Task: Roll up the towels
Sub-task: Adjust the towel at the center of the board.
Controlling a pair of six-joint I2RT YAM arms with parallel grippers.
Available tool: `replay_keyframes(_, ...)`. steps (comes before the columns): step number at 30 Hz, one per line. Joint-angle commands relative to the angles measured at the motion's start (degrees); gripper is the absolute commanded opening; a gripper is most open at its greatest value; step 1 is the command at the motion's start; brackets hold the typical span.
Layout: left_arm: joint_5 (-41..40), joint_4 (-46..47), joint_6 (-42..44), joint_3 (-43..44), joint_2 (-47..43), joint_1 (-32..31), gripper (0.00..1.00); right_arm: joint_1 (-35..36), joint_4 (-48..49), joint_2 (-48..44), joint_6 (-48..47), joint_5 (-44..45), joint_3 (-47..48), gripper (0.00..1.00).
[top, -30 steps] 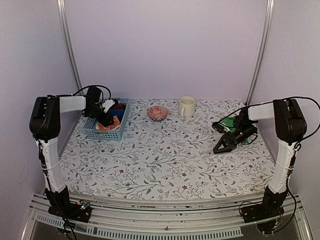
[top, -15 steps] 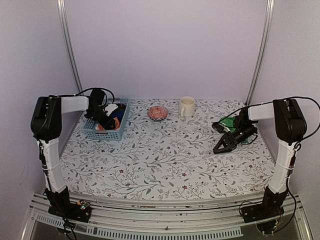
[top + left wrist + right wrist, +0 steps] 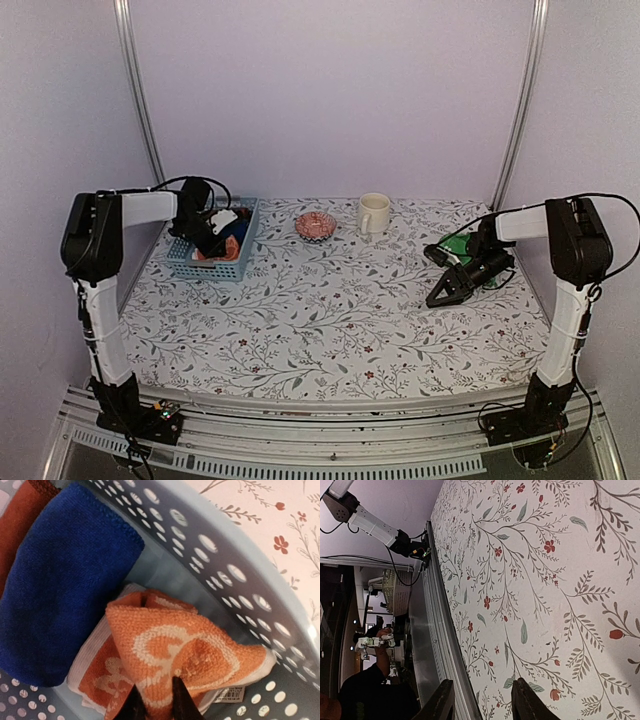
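An orange towel point(image 3: 170, 645) with white prints and pale edging lies crumpled in the blue basket point(image 3: 240, 580). My left gripper point(image 3: 157, 702) is down inside the basket, shut on a raised fold of that towel. In the top view the left gripper point(image 3: 215, 235) sits over the basket point(image 3: 205, 265) at the back left. A green towel point(image 3: 464, 257) lies at the right of the table, partly hidden by the right arm. My right gripper point(image 3: 440, 294) hangs just in front of it, open and holding nothing; the right wrist view shows only the flowered tablecloth between its fingers point(image 3: 527, 700).
A blue cloth roll point(image 3: 60, 595) and a dark red one point(image 3: 20, 525) fill the basket beside the orange towel. A cream mug point(image 3: 373, 213) and a small pink bowl point(image 3: 315, 225) stand at the back middle. The table's front rail point(image 3: 435, 645) runs well in front of the right gripper.
The left gripper's jaws have closed onto the orange towel inside the basket after shifting slightly there. The right arm has stayed where it was.
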Motion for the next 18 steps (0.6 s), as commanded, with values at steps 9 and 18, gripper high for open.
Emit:
replay_keyframes(9,11.1,-8.7,16.8,-6.0,-10.0,0.0,0.16,0.0,-1.9,2.4,-2.4,-2.7,0.8,0.41)
replay_keyframes(18,10.6,-10.1,18.2,-6.4,-4.1,0.3,0.27,0.0,-1.6,1.5,-2.7,-2.7,-0.3,0.40)
